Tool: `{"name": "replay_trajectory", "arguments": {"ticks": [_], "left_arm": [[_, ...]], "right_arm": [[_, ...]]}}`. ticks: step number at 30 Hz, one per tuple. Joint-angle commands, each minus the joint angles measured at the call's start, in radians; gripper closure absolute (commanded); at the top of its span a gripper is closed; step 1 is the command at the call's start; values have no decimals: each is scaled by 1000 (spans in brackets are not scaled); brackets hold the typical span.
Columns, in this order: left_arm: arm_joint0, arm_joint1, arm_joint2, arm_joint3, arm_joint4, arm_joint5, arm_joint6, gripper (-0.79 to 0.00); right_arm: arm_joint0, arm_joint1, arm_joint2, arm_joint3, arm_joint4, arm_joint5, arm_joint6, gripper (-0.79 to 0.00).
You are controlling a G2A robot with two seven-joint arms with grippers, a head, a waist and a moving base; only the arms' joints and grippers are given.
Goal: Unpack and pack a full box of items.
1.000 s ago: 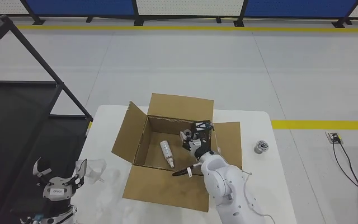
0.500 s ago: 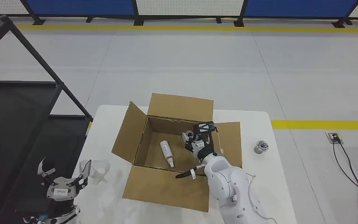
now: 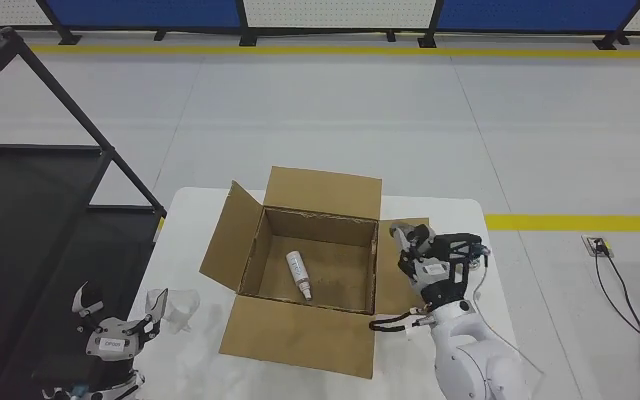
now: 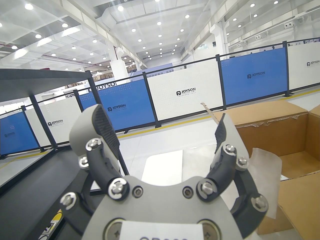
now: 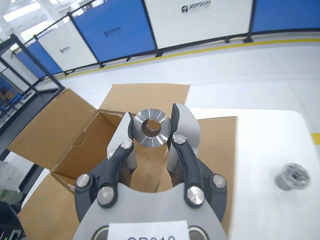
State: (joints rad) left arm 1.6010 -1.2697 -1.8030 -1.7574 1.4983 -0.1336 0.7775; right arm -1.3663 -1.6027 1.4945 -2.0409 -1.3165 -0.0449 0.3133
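1 right end effector (image 5: 151,121) grips a metal ring (image 5: 152,140).

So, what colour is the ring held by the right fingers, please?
The ring is shiny silver, clearest in the right wrist view.

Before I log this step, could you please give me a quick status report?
Left gripper open, at table's left edge. Right gripper shut on metal ring, above right flap of box. White bottle lying in box. Second metal part on table.
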Motion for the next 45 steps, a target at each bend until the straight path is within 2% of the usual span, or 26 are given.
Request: {"name": "replay_trajectory", "arguments": {"ticks": [1, 5, 9, 16, 23, 34, 41, 45], "left_arm": [[-8, 1, 6, -11, 11, -8, -15, -785], [-31, 2, 31, -27, 36, -17, -42, -785], [-57, 2, 62, -32, 57, -12, -66, -785], [-87, 1, 98, -21, 79, 9, -82, -785], [-101, 1, 105, 6, 75, 29, -82, -785], [-106, 5, 97, 17, 70, 24, -78, -785], [-99, 8, 85, 14, 64, 14, -76, -785], [-94, 10, 79, 8, 61, 10, -77, -785]], "right_arm": [[-63, 6, 64, -50, -10, 11, -28, 0], [-139, 15, 168, -60, -42, 60, -69, 0], [-143, 28, 230, 25, -92, 47, -12, 0], [-10, 46, 238, 273, -196, 35, 92, 0], [126, 69, 287, 465, -234, 5, 205, 0], [136, 89, 276, 508, -288, -32, 263, 0], [109, 98, 267, 484, -250, -87, 269, 0], [100, 102, 258, 474, -247, -82, 283, 0]]}}
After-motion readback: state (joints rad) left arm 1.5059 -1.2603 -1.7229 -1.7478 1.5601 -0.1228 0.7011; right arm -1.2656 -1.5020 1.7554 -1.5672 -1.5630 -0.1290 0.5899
